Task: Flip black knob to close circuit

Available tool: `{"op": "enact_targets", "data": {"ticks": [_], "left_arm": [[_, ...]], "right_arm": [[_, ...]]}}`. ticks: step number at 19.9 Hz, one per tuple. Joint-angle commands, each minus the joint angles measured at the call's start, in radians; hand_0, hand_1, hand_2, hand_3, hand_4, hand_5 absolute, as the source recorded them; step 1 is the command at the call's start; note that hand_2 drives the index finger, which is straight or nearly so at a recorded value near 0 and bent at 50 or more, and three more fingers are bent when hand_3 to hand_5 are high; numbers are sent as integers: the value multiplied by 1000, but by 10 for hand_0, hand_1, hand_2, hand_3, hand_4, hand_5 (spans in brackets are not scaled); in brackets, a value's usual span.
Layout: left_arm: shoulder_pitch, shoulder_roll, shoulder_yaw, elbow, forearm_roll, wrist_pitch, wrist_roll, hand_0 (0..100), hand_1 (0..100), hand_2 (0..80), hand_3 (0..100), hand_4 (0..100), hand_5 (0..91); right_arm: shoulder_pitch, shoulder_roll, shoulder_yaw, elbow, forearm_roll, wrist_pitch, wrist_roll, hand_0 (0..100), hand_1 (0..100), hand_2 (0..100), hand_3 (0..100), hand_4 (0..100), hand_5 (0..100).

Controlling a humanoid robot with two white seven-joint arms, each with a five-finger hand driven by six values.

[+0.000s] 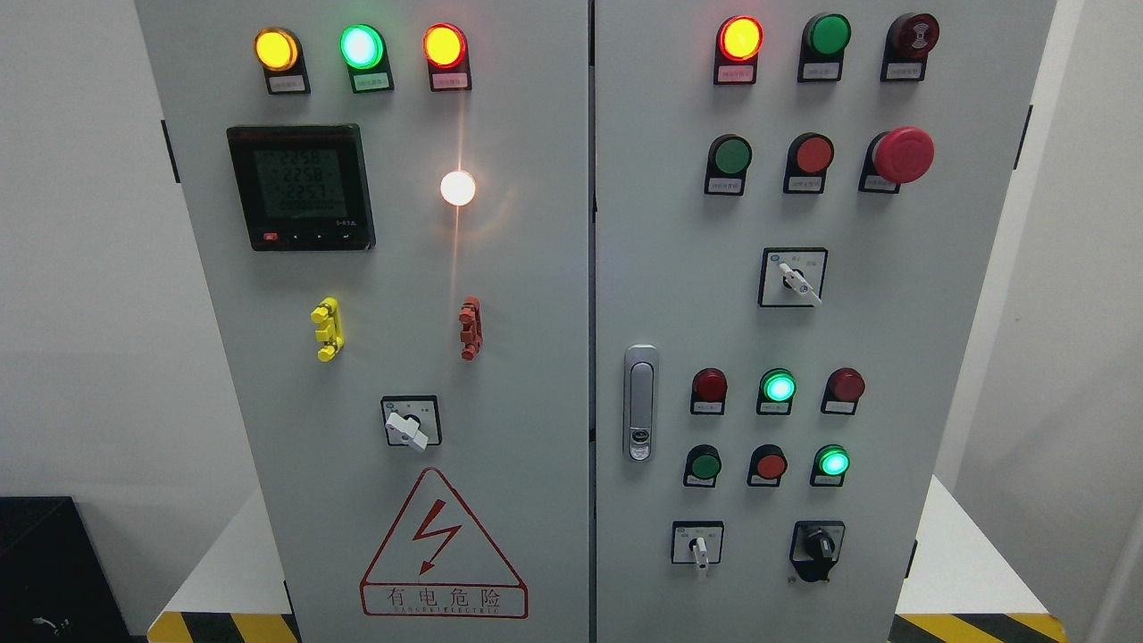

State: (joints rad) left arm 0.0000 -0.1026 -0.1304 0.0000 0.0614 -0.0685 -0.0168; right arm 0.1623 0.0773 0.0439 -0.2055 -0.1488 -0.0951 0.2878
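The black knob [817, 546] is a rotary switch at the lower right of the right cabinet door [893, 429], its pointer slightly tilted from upright. Beside it to the left sits a white-handled selector [699, 546] with its lever pointing down. Neither of my hands nor any arm shows in the head view.
A grey two-door electrical cabinet fills the view. Lit lamps, push buttons and a red emergency stop [902, 154] cover the right door; a door handle [640, 404] sits at its left edge. The left door carries a meter [300, 186], a white selector [410, 428] and a warning triangle [443, 545].
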Motion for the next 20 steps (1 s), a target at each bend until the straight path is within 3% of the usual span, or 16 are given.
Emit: {"op": "enact_targets", "data": {"ticks": [1,9,12,16,20], "left_arm": [[21,0,0,-23,0,-1,0,120,556,0,0,0,0],[21,0,0,-23,0,-1,0,120,556,0,0,0,0],[21,0,0,-23,0,-1,0,120,556,0,0,0,0],[21,0,0,-23,0,-1,0,120,556,0,0,0,0],[21,0,0,-23,0,-1,0,120,556,0,0,0,0]], "right_arm": [[0,2,2,3,0,0,5,0,89,0,0,0,0],[0,2,17,-17,5,-9,4,0,86,0,0,0,0],[0,4,18,-61,52,-6,-13,0,89,79,148,122,4],[0,15,17,-123,130,-5,-71,0,86,249,362,333,222],[0,16,14,-205,242,-3,-136,0,76,374,528,466,337]]}}
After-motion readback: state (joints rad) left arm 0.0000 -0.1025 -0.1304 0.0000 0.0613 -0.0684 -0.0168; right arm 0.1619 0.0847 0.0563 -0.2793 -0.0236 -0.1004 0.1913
